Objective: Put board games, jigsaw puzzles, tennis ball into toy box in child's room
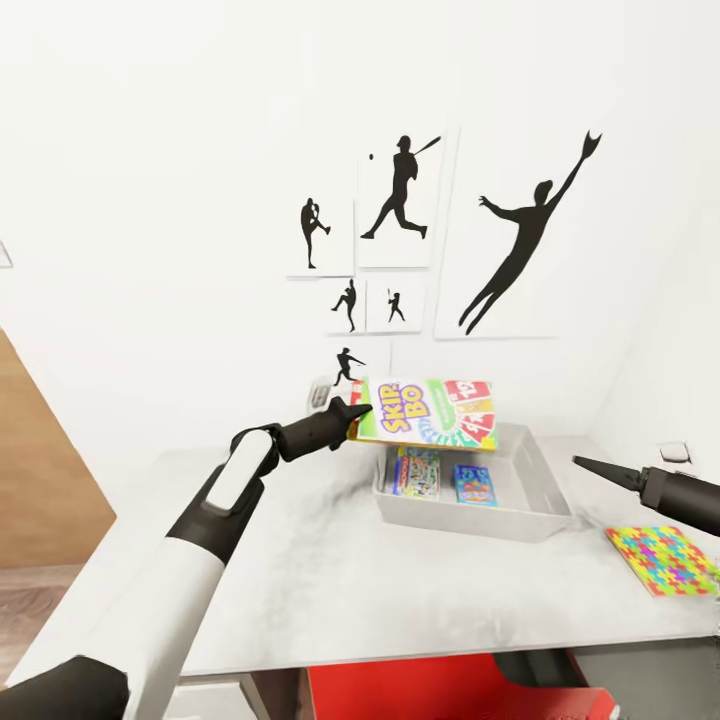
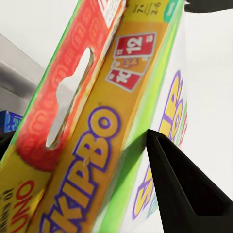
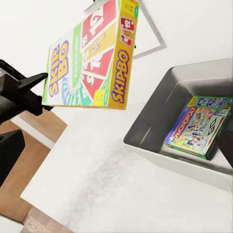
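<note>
Far left: brown wood panel (image 1: 40,470), then pale grey table (image 1: 330,570) w/ a wide bare stretch between its near edge and the bin. Left arm reaching fwd and up from lower left, white forearm, black wrist; left gripper (image 1: 352,412) clamped on the near short edge of the SKIP-BO box (image 1: 430,413), one finger (image 2: 182,187) flat on the box's printed face in left wrist view. Box held tilted, in the air over the back-left part of the toy box (image 1: 470,515), not touching rim. Cardboard box, flat, glossy, green/yellow/red w/ purple letters. Toy box: pale grey, low sloping walls, rounded rim, smooth plastic look; sits mid-table near the white wall. Inside, lying flat on its floor: Monopoly box (image 1: 417,472) to the left, small blue box (image 1: 474,484) just beside it. Right of bin: open strip of tabletop, then jigsaw puzzle (image 1: 664,559), thin square of multicolour pieces, flat near table's right edge. Right gripper (image 1: 598,468) hovering above that strip, pointing left toward bin, well apart from it; black, tapered; cannot tell if fingers apart or together. Below table's front edge: red surface (image 1: 400,690).
</note>
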